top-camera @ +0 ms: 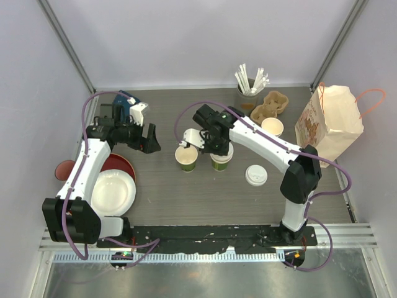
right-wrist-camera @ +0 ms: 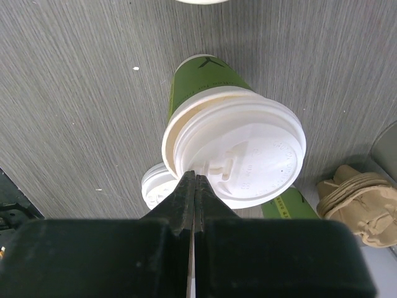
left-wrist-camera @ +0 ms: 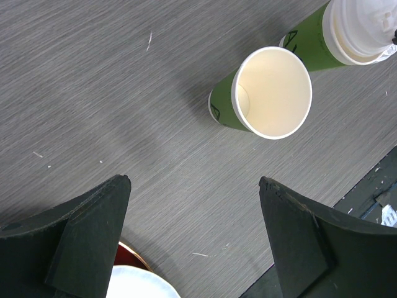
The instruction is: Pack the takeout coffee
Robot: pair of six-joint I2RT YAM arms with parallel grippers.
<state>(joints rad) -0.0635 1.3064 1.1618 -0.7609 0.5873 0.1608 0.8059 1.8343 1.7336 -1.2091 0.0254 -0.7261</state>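
Note:
A green paper cup (right-wrist-camera: 198,84) stands on the table with a white lid (right-wrist-camera: 248,152) lying askew on its rim. My right gripper (right-wrist-camera: 195,178) is shut, its tips touching the lid's near edge with nothing between them. From above, that gripper (top-camera: 215,148) hovers over this cup (top-camera: 221,159). To its left stands a second green cup (top-camera: 186,158), open and empty (left-wrist-camera: 273,93). My left gripper (left-wrist-camera: 195,181) is wide open above bare table, short of the open cup; from above, this gripper (top-camera: 149,139) is left of the cups. A loose lid (top-camera: 256,175) lies to the right.
A paper bag (top-camera: 329,118) stands at the far right. Cardboard carriers (top-camera: 273,102), another open cup (top-camera: 272,127) and a holder of stir sticks (top-camera: 248,84) sit at the back. A white plate (top-camera: 111,192) and red bowl (top-camera: 121,162) lie at the left.

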